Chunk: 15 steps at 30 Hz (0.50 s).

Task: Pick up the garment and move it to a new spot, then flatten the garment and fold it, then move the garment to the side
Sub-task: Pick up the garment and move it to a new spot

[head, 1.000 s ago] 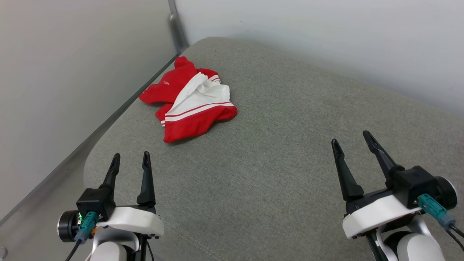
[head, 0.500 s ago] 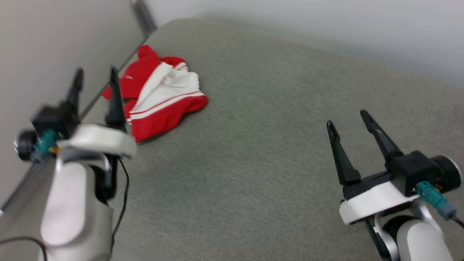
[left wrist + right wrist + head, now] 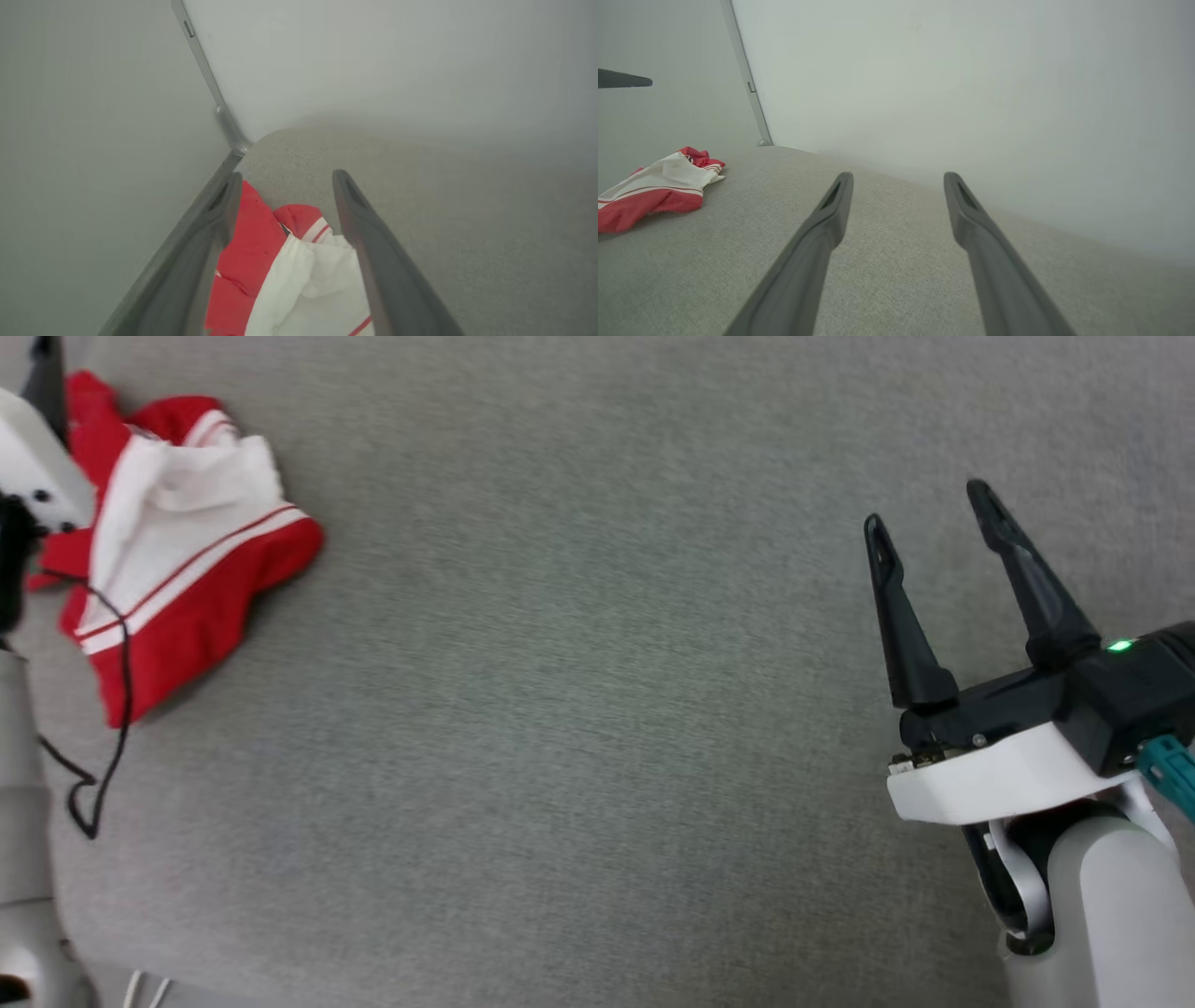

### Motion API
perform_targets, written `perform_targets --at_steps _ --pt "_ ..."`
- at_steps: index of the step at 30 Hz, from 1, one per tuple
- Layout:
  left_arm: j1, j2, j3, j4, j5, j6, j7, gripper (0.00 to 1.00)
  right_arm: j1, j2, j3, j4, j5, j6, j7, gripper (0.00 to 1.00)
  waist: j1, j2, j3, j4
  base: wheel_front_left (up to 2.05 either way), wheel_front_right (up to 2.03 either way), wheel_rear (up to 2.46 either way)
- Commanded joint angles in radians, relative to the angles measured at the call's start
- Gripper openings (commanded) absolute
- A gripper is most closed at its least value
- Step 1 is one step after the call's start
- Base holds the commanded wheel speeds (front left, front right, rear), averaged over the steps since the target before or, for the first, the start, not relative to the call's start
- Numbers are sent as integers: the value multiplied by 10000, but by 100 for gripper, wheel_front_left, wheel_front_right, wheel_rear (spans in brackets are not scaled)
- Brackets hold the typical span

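Grey cushion, set against pale walls. Garment: crumpled, seen between and below the spread jaws of the left gripper. Right gripper: jaws spread, garment well apart to their left.

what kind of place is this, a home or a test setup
Likely a bare indoor test corner, not a lived-in room: a grey fabric-covered cushion like a sofa seat, plain pale walls meeting at a metal strip, and a crumpled garment.
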Motion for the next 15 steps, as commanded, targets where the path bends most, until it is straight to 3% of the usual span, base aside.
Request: perform_targets --at_steps 1,6,10,15 --pt "-95 257 67 309 -86 -47 590 100 -221 -14 7 -46 12 -7 -98 100 -2 -1 813 -796 0 0 0" --pt "60 865 477 1567 -665 59 2809 100 -482 35 58 53 173 -5 -382 100 -2 -1 1224 -1228 0 0 0" --pt "424 919 914 2303 -1148 441 3967 100 -571 72 8 223 265 -5 -560 100 -2 -1 1388 -1444 0 0 0" --pt "1257 595 1120 2852 -1549 528 4667 100 -634 93 -49 406 350 -5 -698 100 -2 -1 1384 -1573 0 0 0"
